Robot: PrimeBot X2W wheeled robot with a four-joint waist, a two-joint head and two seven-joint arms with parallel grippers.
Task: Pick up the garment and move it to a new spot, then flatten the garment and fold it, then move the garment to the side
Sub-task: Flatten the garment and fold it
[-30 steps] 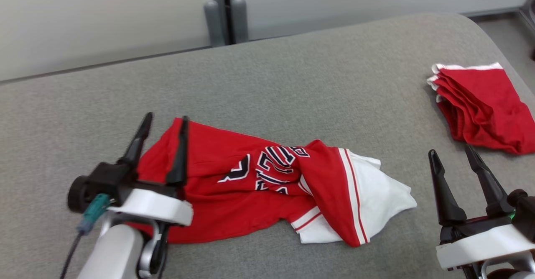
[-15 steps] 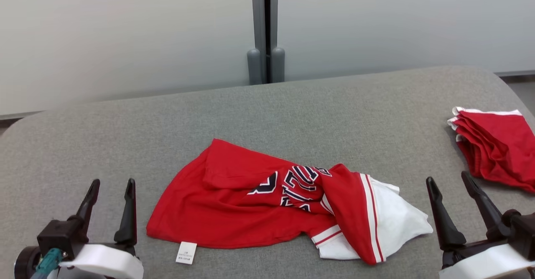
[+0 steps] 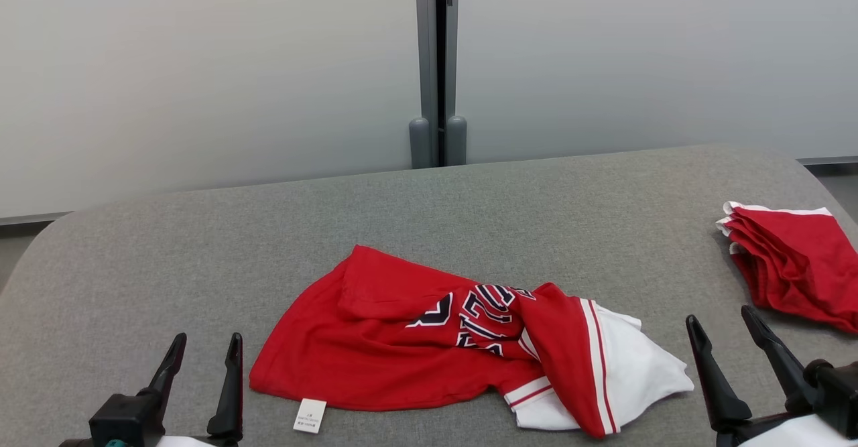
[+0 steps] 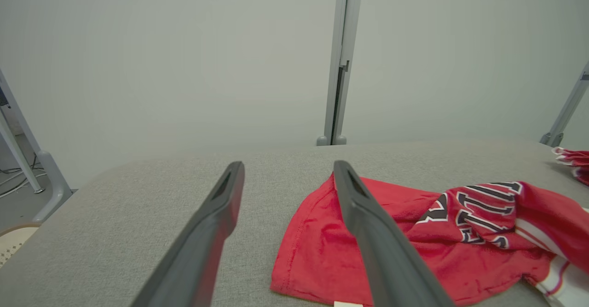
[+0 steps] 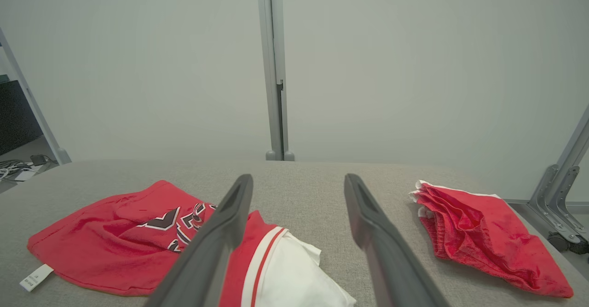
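Red jersey [image 3: 402,360] lies crumpled mid-desk [image 3: 201,246], right end white and bunched up. Lettering [image 3: 484,307] is folded into creases and can't be read. Tag [image 3: 310,415] sticks out at the near-left hem, print too small. Left gripper [image 3: 207,337]: fingers apart, empty, just left of jersey, body cut off at btm edge. Right gripper [image 3: 718,315]: fingers apart, empty, near the white end. Folded red garment [image 3: 798,266] sits far right, partly cut off.

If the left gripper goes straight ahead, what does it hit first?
Likely nothing near: the left gripper points out over the grey table, with the red jersey just off to its right. Depth is unclear.
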